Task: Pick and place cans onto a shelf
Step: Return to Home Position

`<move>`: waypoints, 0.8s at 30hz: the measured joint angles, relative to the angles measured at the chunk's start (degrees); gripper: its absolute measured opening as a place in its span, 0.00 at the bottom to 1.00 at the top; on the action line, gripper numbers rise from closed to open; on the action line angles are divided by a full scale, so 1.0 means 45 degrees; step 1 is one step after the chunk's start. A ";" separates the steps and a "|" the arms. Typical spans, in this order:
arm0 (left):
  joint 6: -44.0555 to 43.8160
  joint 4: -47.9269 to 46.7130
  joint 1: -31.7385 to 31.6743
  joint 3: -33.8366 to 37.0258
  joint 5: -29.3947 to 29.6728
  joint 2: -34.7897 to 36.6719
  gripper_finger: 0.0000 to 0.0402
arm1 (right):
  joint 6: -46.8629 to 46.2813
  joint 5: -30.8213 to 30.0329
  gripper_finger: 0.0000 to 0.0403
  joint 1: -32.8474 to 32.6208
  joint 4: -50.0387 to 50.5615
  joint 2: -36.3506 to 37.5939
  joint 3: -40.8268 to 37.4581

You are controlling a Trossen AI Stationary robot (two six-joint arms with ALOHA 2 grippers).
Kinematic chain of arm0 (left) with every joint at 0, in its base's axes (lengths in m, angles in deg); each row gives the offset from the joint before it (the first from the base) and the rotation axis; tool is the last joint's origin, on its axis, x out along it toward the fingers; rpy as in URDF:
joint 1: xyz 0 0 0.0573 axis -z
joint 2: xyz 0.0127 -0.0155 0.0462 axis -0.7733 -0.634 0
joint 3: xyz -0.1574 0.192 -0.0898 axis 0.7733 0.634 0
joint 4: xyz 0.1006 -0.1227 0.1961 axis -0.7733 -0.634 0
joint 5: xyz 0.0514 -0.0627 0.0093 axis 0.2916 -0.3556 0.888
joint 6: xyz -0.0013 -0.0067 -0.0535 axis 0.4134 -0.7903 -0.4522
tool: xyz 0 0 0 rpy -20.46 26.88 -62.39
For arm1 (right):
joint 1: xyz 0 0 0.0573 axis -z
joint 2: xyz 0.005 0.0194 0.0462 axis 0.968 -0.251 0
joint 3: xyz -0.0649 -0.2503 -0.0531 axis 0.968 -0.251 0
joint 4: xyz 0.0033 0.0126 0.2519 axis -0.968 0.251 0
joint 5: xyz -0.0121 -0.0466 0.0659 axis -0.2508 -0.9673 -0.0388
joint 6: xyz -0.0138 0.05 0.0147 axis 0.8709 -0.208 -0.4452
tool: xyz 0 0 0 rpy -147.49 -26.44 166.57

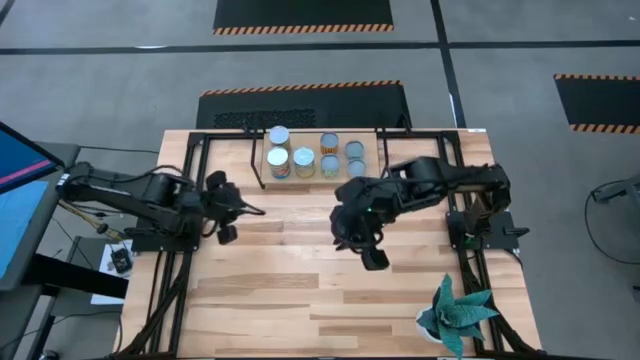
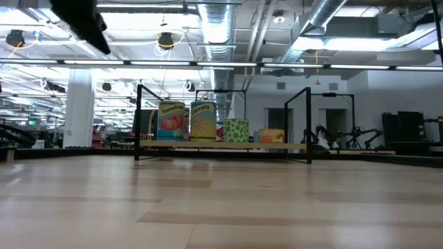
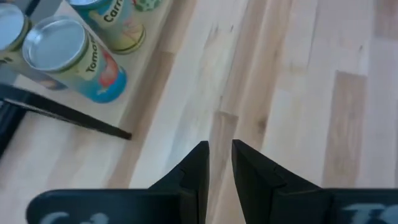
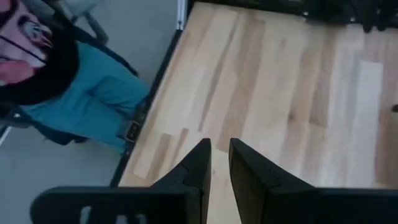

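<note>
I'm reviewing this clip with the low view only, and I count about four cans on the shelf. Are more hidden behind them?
Observer: Yes. From above, seven cans stand on the shelf, in two rough rows.
Operator: Is either claw carrying one?
Observer: No. The left claw holds nothing, its fingers drawn together over bare table near the shelf's left end.
Operator: And the right?
Observer: The right claw is empty too, above the table's middle and clear of the shelf.
</note>
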State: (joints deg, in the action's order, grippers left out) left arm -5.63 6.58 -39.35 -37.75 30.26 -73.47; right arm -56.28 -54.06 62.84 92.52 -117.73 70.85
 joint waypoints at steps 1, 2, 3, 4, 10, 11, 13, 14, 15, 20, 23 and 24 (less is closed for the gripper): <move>-0.0066 0.0288 0.0075 0.0426 -0.0009 0.0532 0.15 | -0.0145 0.0020 0.20 -0.0092 -0.0022 0.0000 0.0000; -0.0167 0.0640 0.0169 0.0938 -0.0004 0.1110 0.15 | -0.0332 -0.0137 0.20 -0.0178 0.0034 0.0000 0.0000; -0.0262 0.1046 0.0287 0.1479 -0.0032 0.1823 0.15 | -0.0616 -0.0398 0.20 -0.0271 0.0034 0.0000 -0.0021; -0.0346 0.1506 0.0373 0.2004 -0.0107 0.2556 0.15 | -0.0904 -0.0703 0.20 -0.0352 -0.0136 0.0018 -0.0174; -0.0402 0.4355 0.0552 0.4341 -0.1340 0.6141 0.15 | -0.1343 -0.1491 0.20 -0.1034 -0.2316 0.0436 -0.2721; -0.0319 0.4633 0.0552 0.4597 -0.1517 0.6608 0.15 | -0.1330 -0.1421 0.20 -0.1130 -0.3186 0.0724 -0.3443; -0.0296 0.4749 0.0552 0.5016 -0.1782 0.7404 0.15 | -0.1332 -0.1420 0.20 -0.1397 -0.4734 0.1588 -0.5320; -0.0309 0.4848 0.0552 0.5124 -0.1892 0.7674 0.15 | -0.1340 -0.1416 0.20 -0.1506 -0.5656 0.2059 -0.6384; -0.0318 0.4959 0.0552 0.5213 -0.1963 0.7921 0.15 | -0.1439 -0.1416 0.20 -0.1598 -0.6858 0.2526 -0.7571; 0.0083 0.5933 0.0552 0.6002 -0.1993 0.8526 0.15 | -0.1922 -0.1191 0.20 -0.1834 -1.3797 0.5329 -1.3939; 0.0384 0.7278 0.0552 0.6780 -0.2086 0.8544 0.15 | -0.2129 -0.1069 0.20 -0.1845 -1.7343 0.6462 -1.6896; 0.0432 0.7588 0.0552 0.7074 -0.2211 0.8556 0.15 | -0.2177 -0.1069 0.20 -0.1845 -1.8350 0.6616 -1.7635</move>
State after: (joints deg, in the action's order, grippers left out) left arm -3.68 40.73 -36.87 -5.91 20.31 -34.97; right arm -66.07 -58.87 54.53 9.95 -87.96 -8.51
